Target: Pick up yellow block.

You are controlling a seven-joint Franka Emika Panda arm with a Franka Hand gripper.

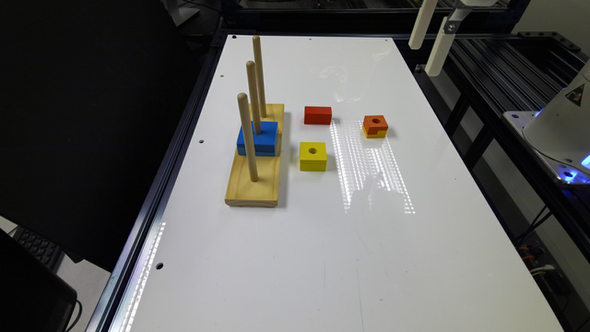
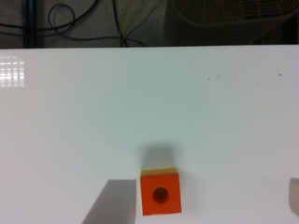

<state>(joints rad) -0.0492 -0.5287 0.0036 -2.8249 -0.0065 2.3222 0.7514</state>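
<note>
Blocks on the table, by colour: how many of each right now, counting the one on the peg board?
Blue square wooden block on the pegged wooden base: 1
Red rectangular wooden block: 1
All-yellow squarish wooden block with a round hole: 1
Orange-topped block with a yellow lower layer: 1
Total: 4
</note>
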